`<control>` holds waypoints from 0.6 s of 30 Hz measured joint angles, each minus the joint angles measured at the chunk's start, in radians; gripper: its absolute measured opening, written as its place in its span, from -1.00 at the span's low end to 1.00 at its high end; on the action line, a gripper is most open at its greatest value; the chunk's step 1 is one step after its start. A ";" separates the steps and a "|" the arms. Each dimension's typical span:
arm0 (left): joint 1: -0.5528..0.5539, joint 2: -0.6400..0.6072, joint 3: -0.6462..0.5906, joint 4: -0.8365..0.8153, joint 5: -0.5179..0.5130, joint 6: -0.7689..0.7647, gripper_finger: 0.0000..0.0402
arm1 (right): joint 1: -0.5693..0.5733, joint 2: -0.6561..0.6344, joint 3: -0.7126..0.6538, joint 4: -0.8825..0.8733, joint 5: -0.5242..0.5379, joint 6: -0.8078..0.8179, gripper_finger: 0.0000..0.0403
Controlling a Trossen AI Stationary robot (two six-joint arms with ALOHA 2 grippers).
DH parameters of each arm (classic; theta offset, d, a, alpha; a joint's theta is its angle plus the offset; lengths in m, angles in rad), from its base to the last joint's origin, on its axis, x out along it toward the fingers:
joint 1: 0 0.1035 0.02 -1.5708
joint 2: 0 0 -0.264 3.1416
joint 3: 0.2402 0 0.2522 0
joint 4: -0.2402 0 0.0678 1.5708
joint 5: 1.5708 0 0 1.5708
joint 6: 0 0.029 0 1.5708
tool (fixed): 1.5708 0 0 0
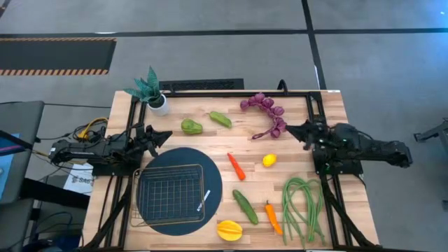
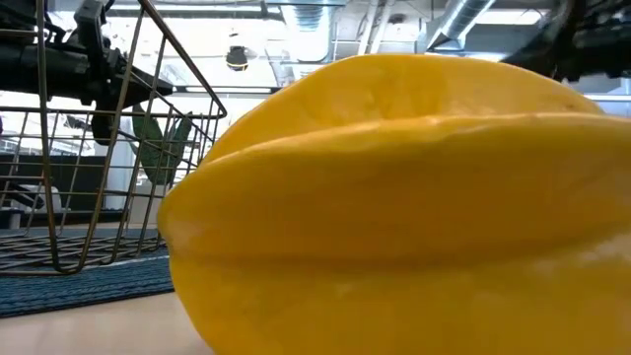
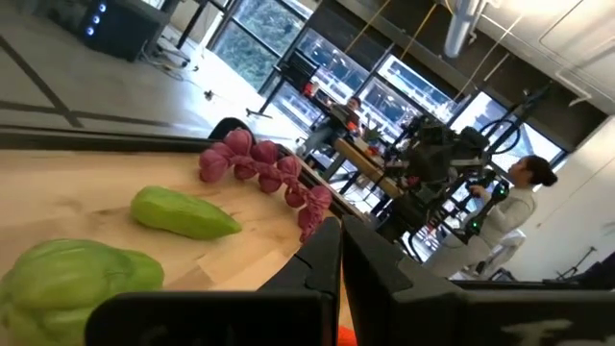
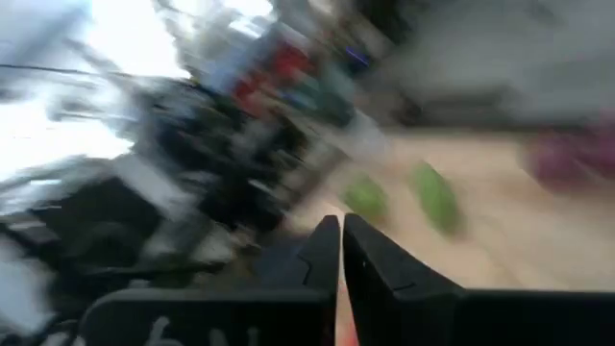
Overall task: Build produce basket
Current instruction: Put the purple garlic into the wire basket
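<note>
High view: the wire basket [image 1: 171,194] sits empty on a dark round mat [image 1: 210,168] at about 7 o'clock of the table, and all the produce lies outside it. The left gripper [image 1: 158,136] hovers well above the table, just beyond the mat's far edge, fingers pressed together and holding nothing; the left wrist view shows the same closed tips. The right gripper [image 1: 296,130] hangs at 2 o'clock, beside the tail of the purple onion string [image 1: 266,112], and its fingers are likewise together and empty in its wrist view.

The nearest piece for the left arm is probably the chayote, lying toward 2 o'clock of that gripper, close by, its long axis running across the table. The lemon [image 1: 269,159] and the long green beans [image 1: 302,207] lie closer to the right arm, the beans stretched front to back.
</note>
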State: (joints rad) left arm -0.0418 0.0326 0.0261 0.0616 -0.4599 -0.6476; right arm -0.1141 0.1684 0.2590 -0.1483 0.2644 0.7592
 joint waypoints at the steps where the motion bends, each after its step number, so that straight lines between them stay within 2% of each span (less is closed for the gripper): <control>1: 0.000 0.000 0.000 0.001 0.000 0.000 -1.00 | -0.005 0.046 0.031 -0.049 0.006 0.037 -0.75; 6: 0.000 0.000 0.001 0.003 0.000 0.015 -1.00 | -0.049 0.306 0.188 -0.140 0.007 0.076 -0.57; 10: 0.000 0.000 0.001 0.007 0.000 0.034 -1.00 | -0.114 0.527 0.348 -0.171 -0.006 0.007 -0.40; 13: 0.000 0.000 0.001 0.017 0.000 0.062 -1.00 | -0.184 0.708 0.483 -0.328 -0.015 0.002 -0.28; 18: 0.000 0.000 0.002 0.052 0.006 0.098 -1.00 | -0.289 0.984 0.689 -0.595 -0.097 -0.015 -0.19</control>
State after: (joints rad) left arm -0.0418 0.0326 0.0280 0.1135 -0.4537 -0.5501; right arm -0.4031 1.1528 0.9476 -0.7428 0.1679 0.7440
